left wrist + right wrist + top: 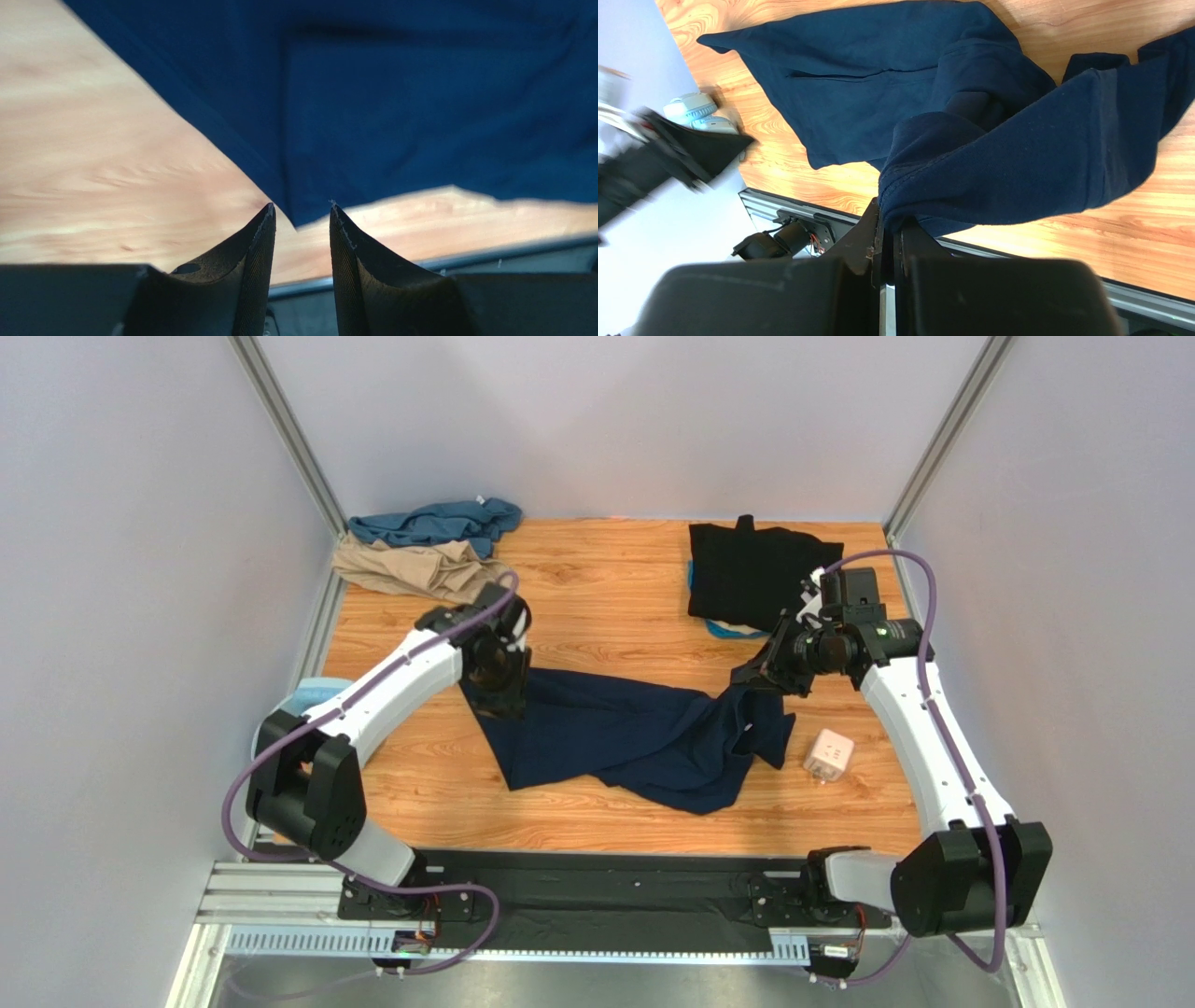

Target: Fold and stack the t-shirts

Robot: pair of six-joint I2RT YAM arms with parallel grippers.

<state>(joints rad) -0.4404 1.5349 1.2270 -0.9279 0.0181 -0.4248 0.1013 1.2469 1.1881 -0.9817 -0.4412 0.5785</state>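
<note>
The navy t-shirt (pixel 631 735) lies crumpled across the middle of the wooden table (pixel 617 595). My left gripper (pixel 494 693) hovers at its left corner. In the left wrist view the left gripper (pixel 302 206) is open with nothing between its fingers, and the navy cloth (pixel 421 91) ends in a point just past the tips. My right gripper (pixel 753 679) is shut on the shirt's right edge. In the right wrist view a lifted fold of navy cloth (pixel 1018 161) is pinched by the right gripper (pixel 889 217). A black t-shirt (pixel 758 567) lies folded at the back right.
A teal t-shirt (pixel 435 521) and a tan t-shirt (pixel 414 567) are bunched in the back left corner. A small white cube (pixel 829 753) sits right of the navy shirt. A pale blue ring (pixel 302 703) lies at the left edge under the left arm. Walls close in both sides.
</note>
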